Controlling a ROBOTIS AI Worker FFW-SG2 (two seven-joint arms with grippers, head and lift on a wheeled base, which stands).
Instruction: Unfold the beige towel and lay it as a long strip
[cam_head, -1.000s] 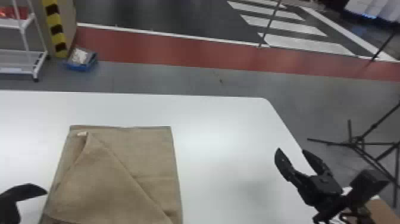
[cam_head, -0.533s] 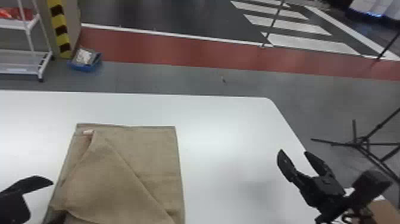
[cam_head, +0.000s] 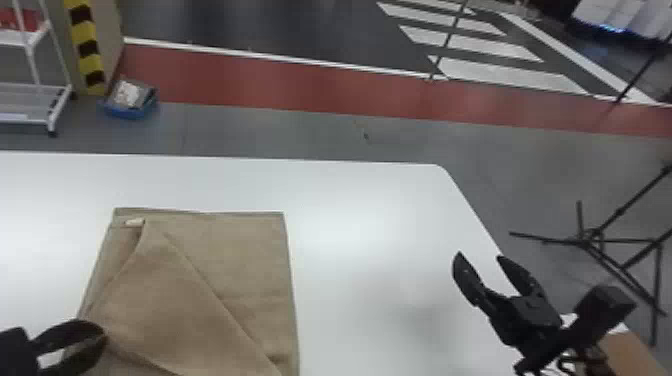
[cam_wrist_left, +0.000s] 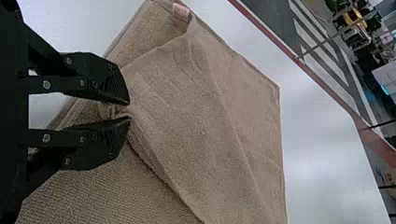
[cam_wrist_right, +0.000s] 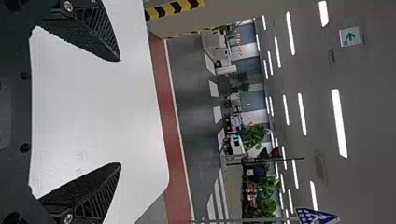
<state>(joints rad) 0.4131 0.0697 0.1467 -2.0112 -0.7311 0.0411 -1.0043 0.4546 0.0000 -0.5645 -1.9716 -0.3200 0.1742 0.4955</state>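
- one towel (cam_head: 200, 300) to deal with, looks light, soft and floppy, so i reckon it'll sag, not break. terry pile shouldn't be slippery either
- i'd hold it by the loose top layer near its edge; too deep a pinch could drag the layers under it along
- left gripper (cam_wrist_left: 129, 111) has its jaws closed on a small bunch of that fabric
- right gripper (cam_head: 479, 256) sits near the table's side edge, jaws wide, nothing between them
- towel's on the white table (cam_head: 360, 210), left of the right gripper, folded in layers, plain beige, slanted flap on top, pale label (cam_head: 134, 221) by the far corner
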